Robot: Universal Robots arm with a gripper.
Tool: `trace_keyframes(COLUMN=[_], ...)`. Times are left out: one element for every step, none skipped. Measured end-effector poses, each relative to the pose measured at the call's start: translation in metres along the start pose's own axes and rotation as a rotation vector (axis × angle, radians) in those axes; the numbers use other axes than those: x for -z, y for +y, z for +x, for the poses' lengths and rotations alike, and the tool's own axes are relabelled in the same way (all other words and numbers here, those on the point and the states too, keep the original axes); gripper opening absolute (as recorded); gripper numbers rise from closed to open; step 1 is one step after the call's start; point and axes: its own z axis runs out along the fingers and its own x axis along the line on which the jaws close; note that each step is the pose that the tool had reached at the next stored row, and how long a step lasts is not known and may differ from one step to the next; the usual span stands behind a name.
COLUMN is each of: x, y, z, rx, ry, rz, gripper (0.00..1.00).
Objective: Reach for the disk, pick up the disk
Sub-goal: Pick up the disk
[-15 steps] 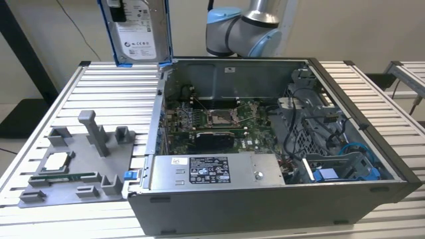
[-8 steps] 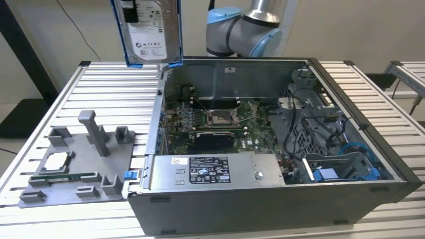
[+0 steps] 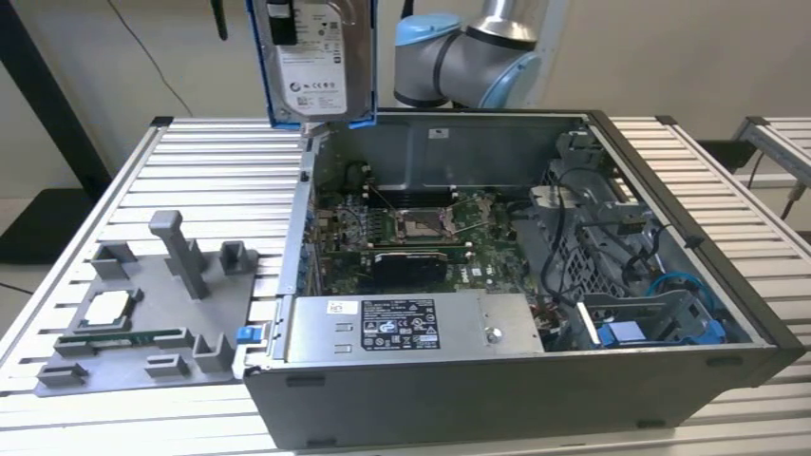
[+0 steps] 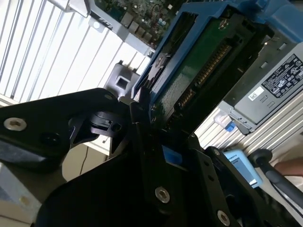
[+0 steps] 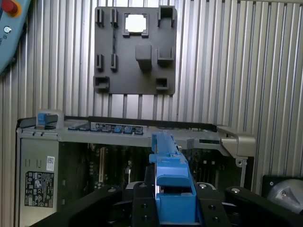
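Silver metal, rectangular and book-sized, the hard disk point(image 3: 317, 66) with its white printed label and blue plastic frame hangs in the air near the top of the exterior view. It stands upright on its edge, clear of everything below. It is above the rear corner of the open grey computer case point(image 3: 481, 399), on the exterior view's left.

The black hand point(image 5: 173, 198) pinches the disk. In the first wrist view, the blue frame sits between the two black fingers point(image 5: 142, 203), which press against its sides. In the second wrist view, the disk's green circuit-board underside and its connector row face the camera, with the blue frame around them.

The pale blue and silver robot arm point(image 3: 469, 57) rises behind the case. The case lies on its side on a ribbed aluminium surface point(image 3: 216, 161), with a green motherboard point(image 3: 419, 228) showing inside. A silver power-supply box with a black-and-white label point(image 3: 405, 328) sits along the case's near edge.

Beside the case, on the exterior view's left, a flat grey plastic fixture plate point(image 3: 152, 304) rests on the surface. A small square silver processor chip point(image 3: 108, 306) lies on the plate.
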Motion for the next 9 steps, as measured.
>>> trace_keyframes(x=[-0.0001,-0.0001,-0.0002,-0.0003,-0.0003,-0.0004,-0.0005,-0.0006,-0.0007], y=[-0.0044,-0.0083,-0.0122,-0.0161,-0.0203,-0.0243,-0.028,-0.0318,-0.0357], z=[0.0003,0.0005,0.0007,0.0009,0.0012,0.0014,0.0016,0.0017,0.002], rx=[0.0,0.0,0.0,0.0,0.0,0.0,0.0,0.0,0.0], ry=[0.0,0.0,0.0,0.0,0.0001,0.0,0.0001,0.0,0.0], rz=[0.0,0.0,0.0,0.0,-0.0001,0.0,-0.0001,0.0,0.0], gripper=[0.0,0.0,0.0,0.0,0.0,0.0,0.0,0.0,0.0])
